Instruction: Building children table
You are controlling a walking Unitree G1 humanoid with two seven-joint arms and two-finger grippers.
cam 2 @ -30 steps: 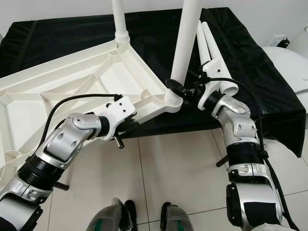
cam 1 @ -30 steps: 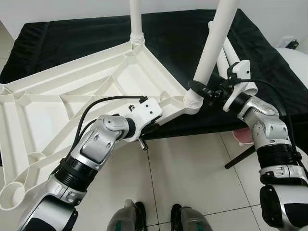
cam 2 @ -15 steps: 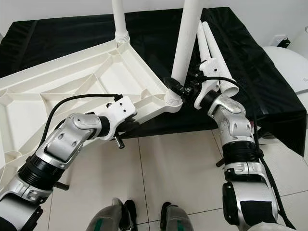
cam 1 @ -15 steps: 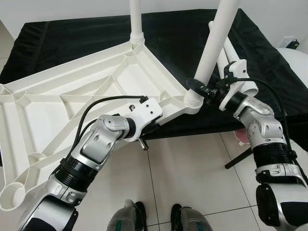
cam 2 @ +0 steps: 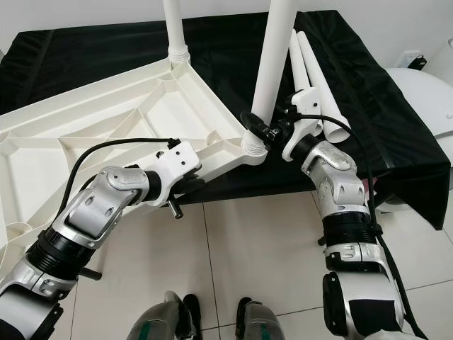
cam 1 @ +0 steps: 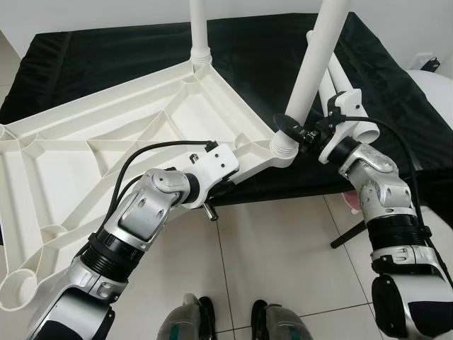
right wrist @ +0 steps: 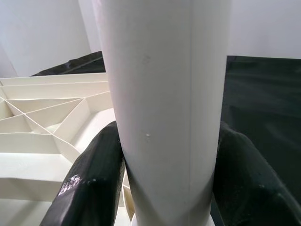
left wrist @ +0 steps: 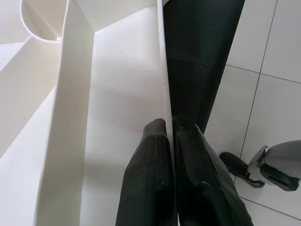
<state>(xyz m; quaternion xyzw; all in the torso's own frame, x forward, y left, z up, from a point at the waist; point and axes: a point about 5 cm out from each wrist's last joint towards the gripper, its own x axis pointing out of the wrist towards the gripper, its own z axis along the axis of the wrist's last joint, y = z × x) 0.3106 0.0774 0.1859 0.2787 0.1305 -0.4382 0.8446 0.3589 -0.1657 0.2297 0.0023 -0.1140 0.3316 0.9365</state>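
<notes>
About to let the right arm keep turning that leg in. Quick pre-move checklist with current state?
1. Left claw pinched on the tabletop rim: ok.
2. Right claw around the near leg just above its socket: ok, fingers on both sides.
3. Near leg seated in the socket: ok, though thread depth cannot tell.
4. Far leg standing in its corner: ok.
5. Spare legs on the black cloth, close behind the right claw: cannot tell if they clear the wrist.
6. Tabletop overhangs the cloth toward the floor, held by the left claw: ok.
</notes>
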